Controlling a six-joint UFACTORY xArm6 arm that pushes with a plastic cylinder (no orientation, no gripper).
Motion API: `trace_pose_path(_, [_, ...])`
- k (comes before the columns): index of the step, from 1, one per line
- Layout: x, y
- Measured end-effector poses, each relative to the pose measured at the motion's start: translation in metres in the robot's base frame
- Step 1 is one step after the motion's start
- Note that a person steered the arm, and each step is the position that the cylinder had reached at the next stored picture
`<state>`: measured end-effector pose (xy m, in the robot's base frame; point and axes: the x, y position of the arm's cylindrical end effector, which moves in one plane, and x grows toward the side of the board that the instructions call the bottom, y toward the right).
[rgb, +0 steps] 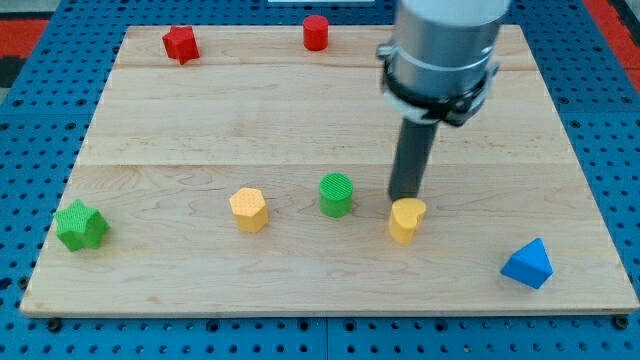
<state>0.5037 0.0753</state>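
Note:
My tip (405, 197) comes down from the grey arm at the view's top right and ends right behind a yellow heart-shaped block (406, 220), touching or nearly touching its far edge. A green cylinder (337, 194) stands just to the left of the tip. Further left sits a yellow hexagonal block (248, 209). A blue triangular block (528, 264) lies toward the view's bottom right.
A green star-shaped block (81, 225) sits near the board's left edge. A red star-shaped block (180, 43) and a red cylinder (316, 32) stand along the top edge. The wooden board (200, 120) rests on a blue pegged surface.

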Motion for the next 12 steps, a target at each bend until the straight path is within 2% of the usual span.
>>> trace_pose_path(1, [0.013,0.015])
trace_pose_path(2, [0.034,0.058])
trace_pose_path(3, [0.051,0.004])
trace_pose_path(4, [0.051,-0.080])
trace_pose_path(5, [0.046,-0.058])
trace_pose_path(6, [0.022,-0.075])
trace_pose_path(7, [0.022,-0.132])
trace_pose_path(8, [0.032,-0.135])
trace_pose_path(9, [0.060,-0.108])
trace_pose_path(10, [0.057,-0.049])
trace_pose_path(12, [0.057,-0.058])
